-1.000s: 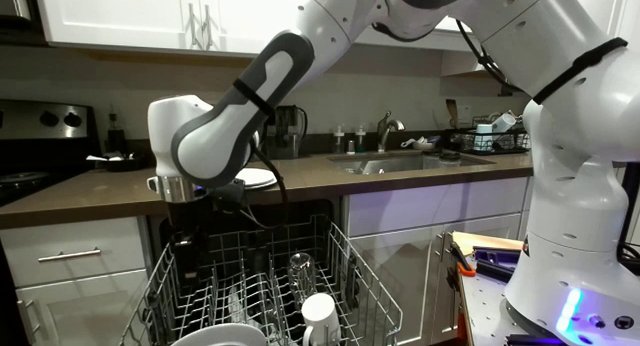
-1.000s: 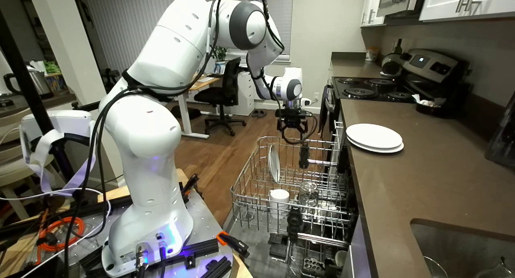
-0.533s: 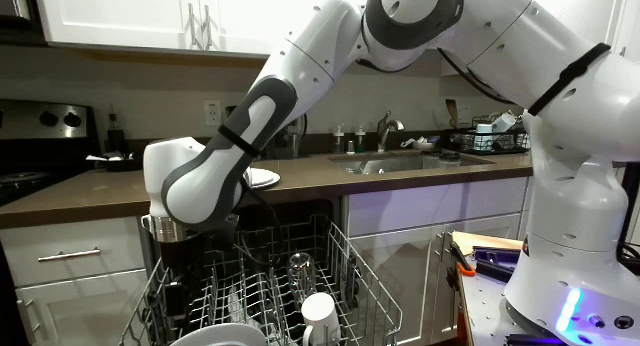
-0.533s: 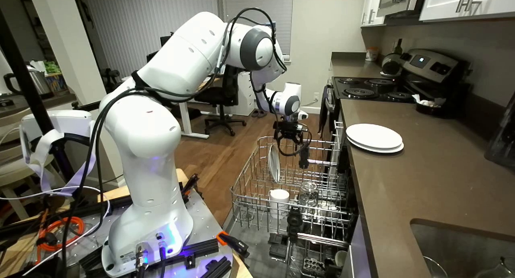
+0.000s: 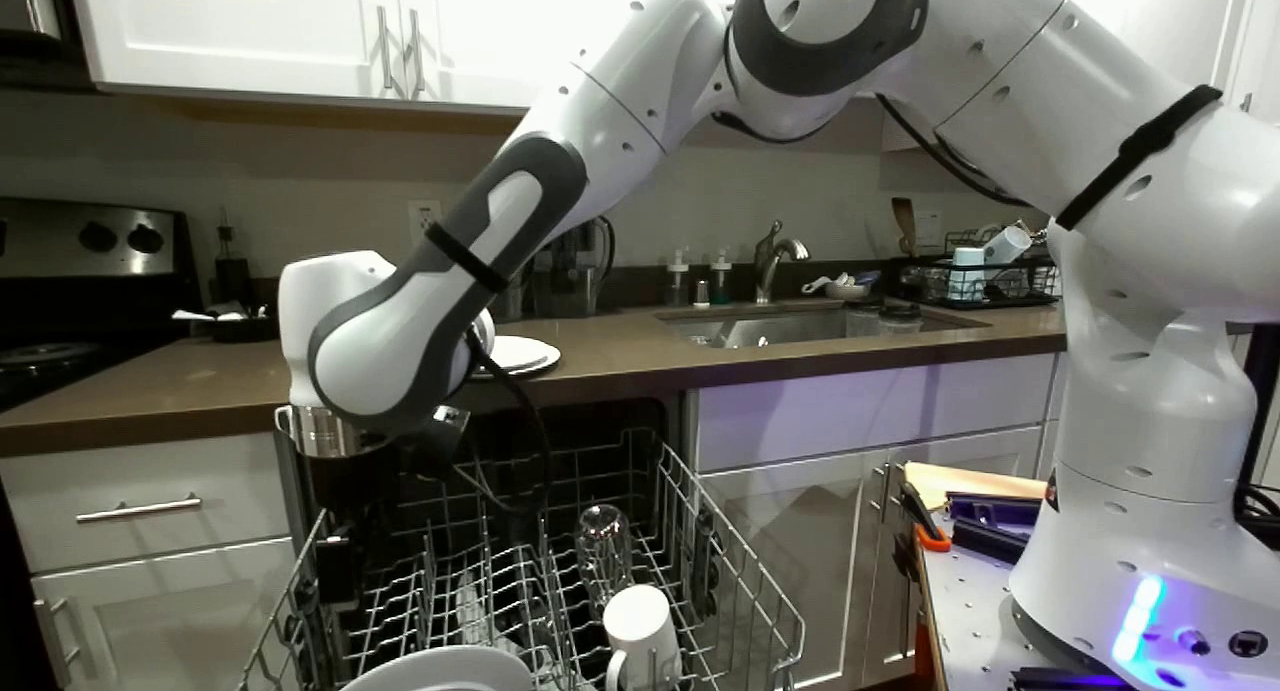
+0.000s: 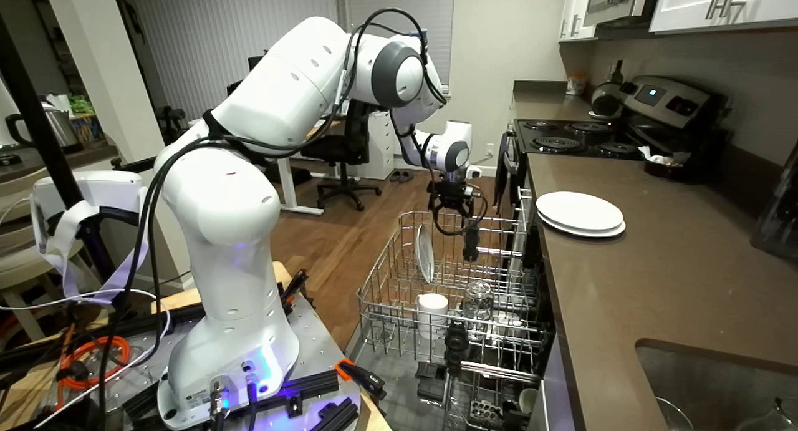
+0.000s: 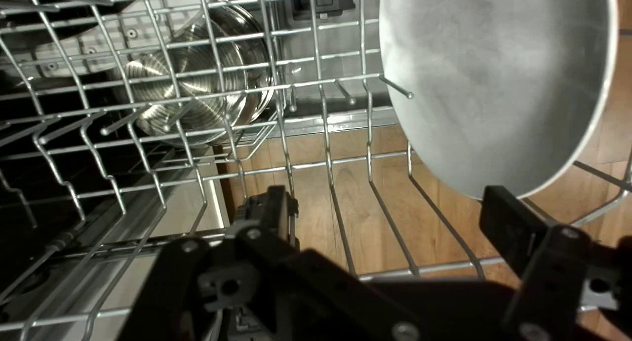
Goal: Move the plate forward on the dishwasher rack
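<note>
The plate [image 6: 424, 254] is round and white and stands on edge in the dishwasher rack [image 6: 379, 252]. In an exterior view only the plate's top edge [image 5: 445, 668] shows at the bottom of the frame, in front of the rack [image 5: 735, 540]. In the wrist view the plate [image 7: 493, 84] fills the upper right, over the wire rack [image 7: 323, 109]. My gripper [image 7: 387, 198] is open, its fingers wide apart with nothing between them. The right fingertip overlaps the plate's lower edge in this view; I cannot tell if they touch. In both exterior views the gripper [image 5: 340, 566] [image 6: 458, 209] is dark, beside the plate on the counter side.
A white mug [image 5: 640, 621] and a clear glass [image 5: 603, 551] stand in the rack. Stacked white plates [image 6: 580, 213] lie on the counter [image 6: 654, 281] along the rack's side. A metal pot [image 7: 192, 89] lies below the wires. A cable loop hangs from the wrist.
My gripper has come down into the rack and away from the base, then risen slightly over the last half second. The plate and the rack have not moved.
</note>
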Tool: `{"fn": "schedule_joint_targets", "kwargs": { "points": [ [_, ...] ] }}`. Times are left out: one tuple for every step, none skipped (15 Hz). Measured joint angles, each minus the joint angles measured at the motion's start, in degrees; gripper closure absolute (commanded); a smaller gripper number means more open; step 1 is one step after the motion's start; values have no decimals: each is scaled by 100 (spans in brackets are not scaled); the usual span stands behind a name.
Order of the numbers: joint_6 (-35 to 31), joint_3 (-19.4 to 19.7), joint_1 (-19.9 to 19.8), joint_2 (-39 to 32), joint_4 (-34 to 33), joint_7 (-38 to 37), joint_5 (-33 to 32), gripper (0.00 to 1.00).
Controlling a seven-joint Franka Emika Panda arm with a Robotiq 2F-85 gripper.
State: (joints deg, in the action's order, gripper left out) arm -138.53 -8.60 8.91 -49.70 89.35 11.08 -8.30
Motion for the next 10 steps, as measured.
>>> {"fn": "schedule_joint_targets", "kwargs": {
  "points": [
    [133,-12,26,111,1,0,0,0],
    [271,-47,48,214,1,0,0,0],
    [422,-108,72,310,3,0,1,0],
    [551,-165,107,379,5,0,6,0],
    [658,-230,145,431,13,-2,21,0],
    [730,-277,194,458,27,-11,46,0],
    [790,-301,260,464,42,-55,70,0],
    [820,-303,333,462,82,-140,78,0],
    [826,-283,410,456,146,-287,78,0],
    [828,-240,485,442,215,-433,78,0]
  ]
}}
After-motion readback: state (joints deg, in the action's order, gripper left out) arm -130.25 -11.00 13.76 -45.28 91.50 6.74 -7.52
